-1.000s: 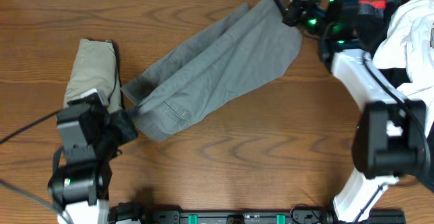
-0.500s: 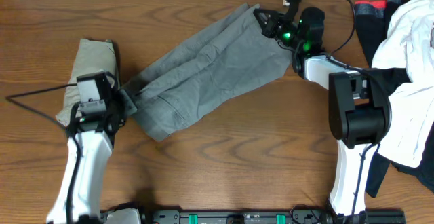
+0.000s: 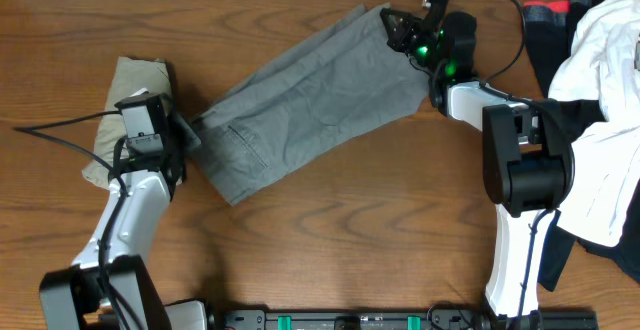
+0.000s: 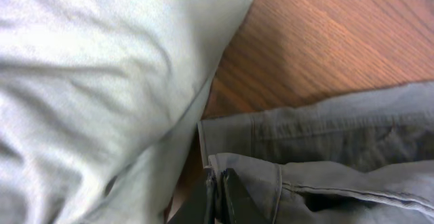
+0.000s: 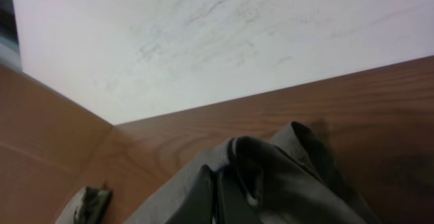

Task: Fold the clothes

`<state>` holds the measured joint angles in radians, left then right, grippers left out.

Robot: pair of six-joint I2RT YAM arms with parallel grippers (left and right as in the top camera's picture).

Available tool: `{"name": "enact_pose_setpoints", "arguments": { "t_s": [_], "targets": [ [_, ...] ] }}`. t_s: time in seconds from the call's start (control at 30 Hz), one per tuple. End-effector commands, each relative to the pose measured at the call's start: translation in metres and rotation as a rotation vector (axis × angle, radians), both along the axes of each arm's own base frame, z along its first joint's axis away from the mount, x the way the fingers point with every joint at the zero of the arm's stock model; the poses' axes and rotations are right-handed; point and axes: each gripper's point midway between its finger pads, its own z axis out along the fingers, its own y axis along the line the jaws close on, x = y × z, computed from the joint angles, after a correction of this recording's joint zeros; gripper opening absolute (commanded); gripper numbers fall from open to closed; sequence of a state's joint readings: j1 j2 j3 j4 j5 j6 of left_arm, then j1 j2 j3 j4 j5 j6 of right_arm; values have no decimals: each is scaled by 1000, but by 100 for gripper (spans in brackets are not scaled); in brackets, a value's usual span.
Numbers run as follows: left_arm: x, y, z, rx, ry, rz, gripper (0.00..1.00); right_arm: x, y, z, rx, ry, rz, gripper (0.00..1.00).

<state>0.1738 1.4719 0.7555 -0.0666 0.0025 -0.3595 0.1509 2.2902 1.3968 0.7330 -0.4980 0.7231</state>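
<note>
The grey shorts (image 3: 310,100) lie stretched in a diagonal band from lower left to upper right on the wooden table. My left gripper (image 3: 190,136) is shut on their left waistband corner; in the left wrist view the fingertips (image 4: 218,183) pinch the grey hem (image 4: 319,142). My right gripper (image 3: 392,22) is shut on the far right end of the grey shorts, whose fabric bunches over the fingers (image 5: 215,183) in the right wrist view. The khaki shorts (image 3: 125,95) lie folded at the left, partly under my left arm, and fill the left of the left wrist view (image 4: 88,81).
A heap of white and dark garments (image 3: 600,120) lies at the right edge, with a dark red-banded piece (image 3: 550,15) behind it. A white wall (image 5: 237,34) runs along the table's far edge. A black cable (image 3: 60,130) trails left of my left arm.
My left gripper has moved away from the front edge with the waistband corner. My right gripper has shifted left along the back edge. The grey shorts now lie flatter.
</note>
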Motion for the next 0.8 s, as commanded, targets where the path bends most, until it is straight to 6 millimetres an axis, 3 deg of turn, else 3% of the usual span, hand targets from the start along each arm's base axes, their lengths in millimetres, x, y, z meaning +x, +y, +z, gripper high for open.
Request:
{"name": "enact_pose_setpoints", "arguments": {
  "t_s": [0.0, 0.07, 0.17, 0.2, 0.23, 0.27, 0.3, 0.33, 0.47, 0.6, 0.7, 0.77],
  "targets": [
    [0, 12, -9, 29, 11, 59, 7, 6, 9, 8, -23, -43, -21, 1],
    [1, 16, -13, 30, 14, 92, 7, 5, 11, 7, -29, -47, -17, 1],
    [2, 19, -17, 32, 18, 115, 16, 5, 12, 7, -39, -53, -17, 2],
    [1, 20, -18, 35, 21, 120, 27, 5, 11, 7, -39, -53, -17, 17],
    [2, 20, -17, 37, 18, 121, 46, 6, 10, 7, -39, -53, -19, 38],
    [2, 20, -16, 37, 12, 121, 76, 6, 8, 7, -39, -52, -22, 53],
    [3, 20, -14, 38, 8, 120, 92, 6, 6, 7, -37, -52, -18, 60],
    [2, 20, -10, 42, 3, 117, 99, 6, 3, 7, -35, -52, -8, 63],
    [-3, 19, 18, 68, -36, 91, 98, -2, -7, 7, -12, -41, 91, 75],
    [-17, 11, 58, 77, -91, 45, 98, -16, -24, -8, 30, 88, 186, 53],
    [-32, -11, 68, -4, -90, -29, 71, -28, -28, -33, 31, 238, 220, 37],
    [-44, -26, 65, -65, -58, -77, 45, -37, -27, -49, 3, 311, 231, 29]
  ]
}}
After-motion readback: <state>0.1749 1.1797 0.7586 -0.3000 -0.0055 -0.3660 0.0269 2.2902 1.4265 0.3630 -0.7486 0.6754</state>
